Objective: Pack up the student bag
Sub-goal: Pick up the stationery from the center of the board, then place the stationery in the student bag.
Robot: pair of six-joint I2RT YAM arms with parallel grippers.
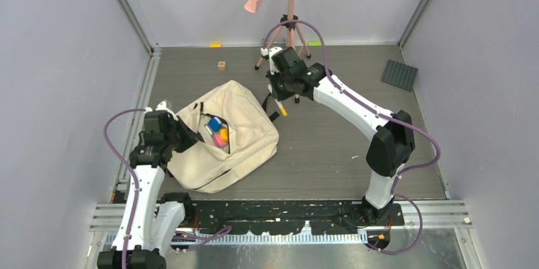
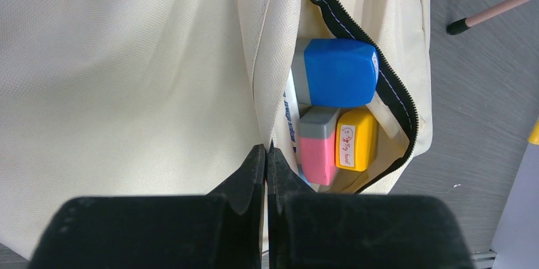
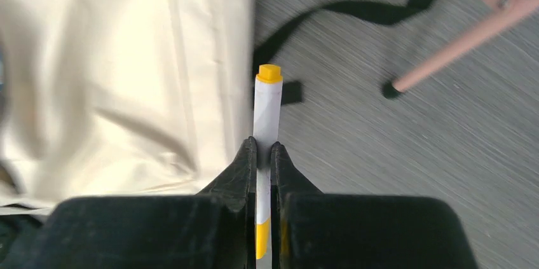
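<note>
In the right gripper (image 3: pixel 261 149), a marker (image 3: pixel 267 109).

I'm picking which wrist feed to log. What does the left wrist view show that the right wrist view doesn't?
Left wrist only: the open zip pocket holding a blue block, pink block and yellow block, and the left end effector pinching the pocket's edge. Right wrist only: the right end effector shut on a yellow-capped marker. Both: the student bag, the grey table, a pink tripod leg.
</note>
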